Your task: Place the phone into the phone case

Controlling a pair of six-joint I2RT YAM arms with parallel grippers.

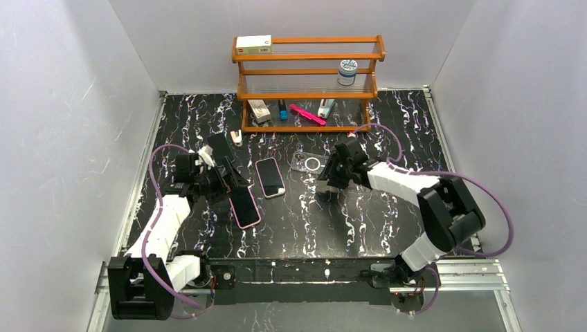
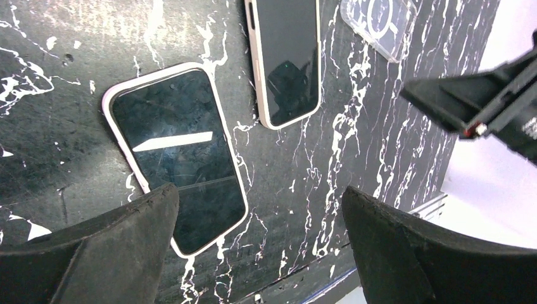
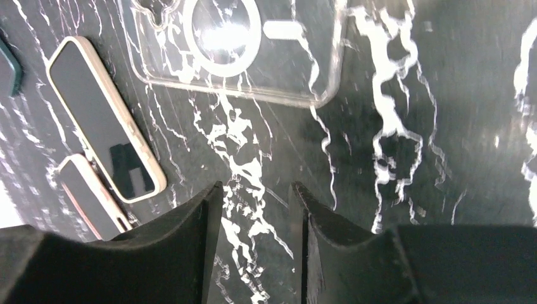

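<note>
Two phones lie face up on the black marble table. One phone with a pale rim (image 1: 270, 177) is in the middle; one with a pink rim (image 1: 244, 207) lies nearer the front left. The clear phone case (image 1: 308, 163) lies flat to the right of them, empty. My left gripper (image 1: 232, 182) is open and empty, hovering over the pink-rimmed phone (image 2: 174, 155); the pale-rimmed phone (image 2: 285, 60) and the case (image 2: 378, 25) lie beyond. My right gripper (image 1: 331, 184) is narrowly open and empty, just in front of the case (image 3: 240, 47). Both phones show at its left: pale-rimmed phone (image 3: 104, 120), pink-rimmed phone (image 3: 92, 193).
A wooden shelf (image 1: 308, 57) at the back holds a box, a jar and small items. A dark flat object (image 1: 220, 145) and a small white item (image 1: 236, 137) lie behind my left gripper. White walls enclose the table on three sides.
</note>
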